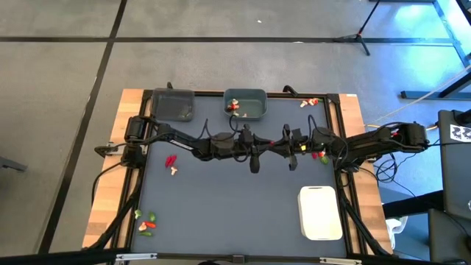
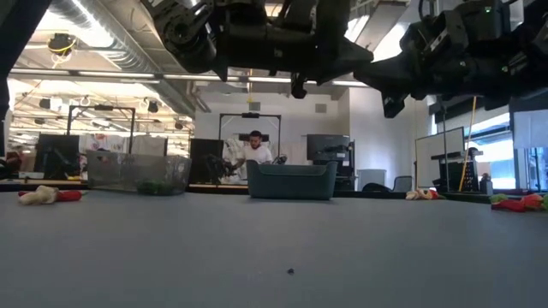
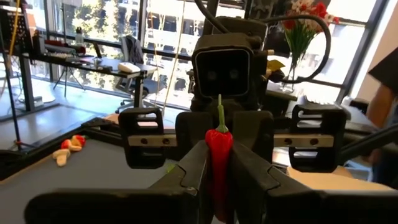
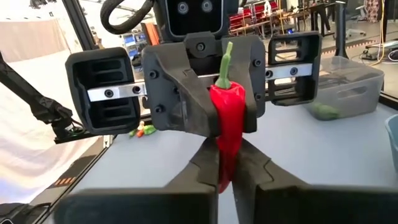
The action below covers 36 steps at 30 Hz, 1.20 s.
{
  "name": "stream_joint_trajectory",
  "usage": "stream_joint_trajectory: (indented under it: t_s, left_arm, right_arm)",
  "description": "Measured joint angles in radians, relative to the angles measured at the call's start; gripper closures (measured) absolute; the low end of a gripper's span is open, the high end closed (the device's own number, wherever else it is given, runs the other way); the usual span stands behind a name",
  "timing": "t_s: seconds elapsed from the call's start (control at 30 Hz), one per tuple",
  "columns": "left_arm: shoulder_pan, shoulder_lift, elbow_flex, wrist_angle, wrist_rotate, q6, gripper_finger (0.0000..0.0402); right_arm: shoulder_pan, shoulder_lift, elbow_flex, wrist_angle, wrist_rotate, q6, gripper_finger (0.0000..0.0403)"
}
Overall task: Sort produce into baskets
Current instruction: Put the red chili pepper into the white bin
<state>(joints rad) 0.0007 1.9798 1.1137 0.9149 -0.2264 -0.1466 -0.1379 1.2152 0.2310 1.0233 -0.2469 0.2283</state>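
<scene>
Both arms reach inward from the table's sides and meet nose to nose above the middle of the grey table [image 1: 235, 199], raised well off its surface. The left gripper [image 3: 219, 171] and the right gripper [image 4: 227, 167] face each other, wrist cameras staring straight into one another, and both are pinched on the same red chili [image 4: 227, 124]. In the left wrist view the left fingers [image 3: 189, 171] press the chili's upper body with its green stem pointing up; in the right wrist view the right fingers [image 4: 205, 158] close on its lower tip while the left gripper's jaws clasp its upper half. The chili hangs between the two grippers, upright, touching nothing but finger pads.

Just behind the joined grippers, toward the table's far edge, sits the grey-teal bin [image 1: 246, 104] with a few pieces inside; the dark grey bin [image 1: 171, 105] stands beside it, farther to the left arm's side. The white tray [image 1: 320, 213] lies nearer the front edge on the right arm's side, well apart from the grippers. Loose produce lies scattered: a red and pale pair [image 1: 171, 165] near the left arm's elbow, a cluster [image 1: 147, 223] at the front left corner, pieces [image 1: 309, 102] by the far right edge, and some [image 1: 319, 155] under the right arm. The central stretch of table directly below and in front of the grippers is bare.
</scene>
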Motion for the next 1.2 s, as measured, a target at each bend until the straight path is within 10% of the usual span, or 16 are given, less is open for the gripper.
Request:
stream_joint_trajectory:
  t_s: [0.6, 1.2]
  left_arm:
    - [-0.014, -0.254, 0.0, -0.566, 0.034, 0.23, 0.0215]
    - [-0.039, -0.283, 0.0, -0.797, 0.034, 0.206, 0.0216]
  right_arm:
    - [0.011, -0.303, 0.0, -0.462, -0.064, 0.036, 0.0388]
    - [0.464, -0.552, 0.356, -1.582, 0.234, 0.268, 0.0387]
